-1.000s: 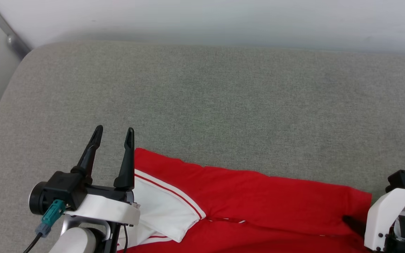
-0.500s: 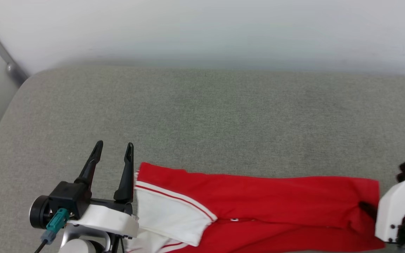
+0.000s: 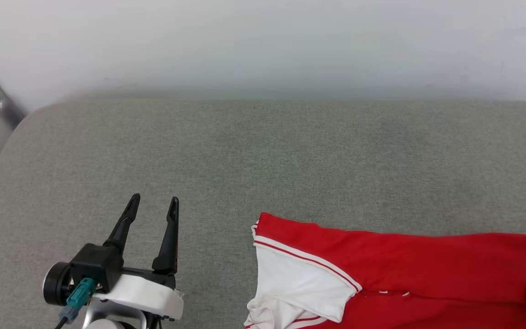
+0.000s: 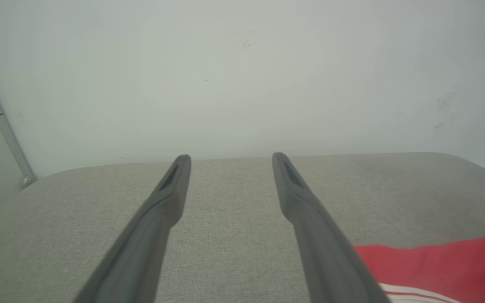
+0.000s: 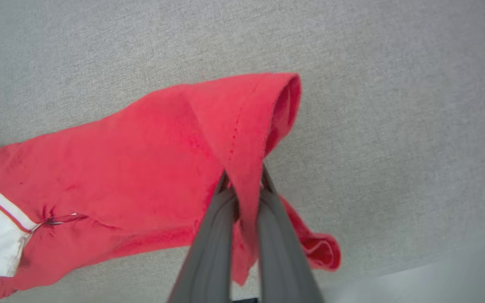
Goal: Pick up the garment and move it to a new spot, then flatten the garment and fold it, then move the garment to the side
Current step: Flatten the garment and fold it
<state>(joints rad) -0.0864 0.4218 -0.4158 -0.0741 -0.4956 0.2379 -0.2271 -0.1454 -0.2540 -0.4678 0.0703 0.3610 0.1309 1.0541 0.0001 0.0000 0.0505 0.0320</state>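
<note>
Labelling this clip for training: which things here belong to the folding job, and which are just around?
In the job: garment, pinched by the shut right gripper; open left gripper, holding nothing.
Just around: grey padded surface, white wall, metal rail.

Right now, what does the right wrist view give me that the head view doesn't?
Right wrist view: the right gripper, jaws shut on a raised fold of the garment near its red edge. Head view: the left gripper, jaws open and empty, apart from the cloth. Both: the red body, the white sleeve and the grey cushion.
</note>
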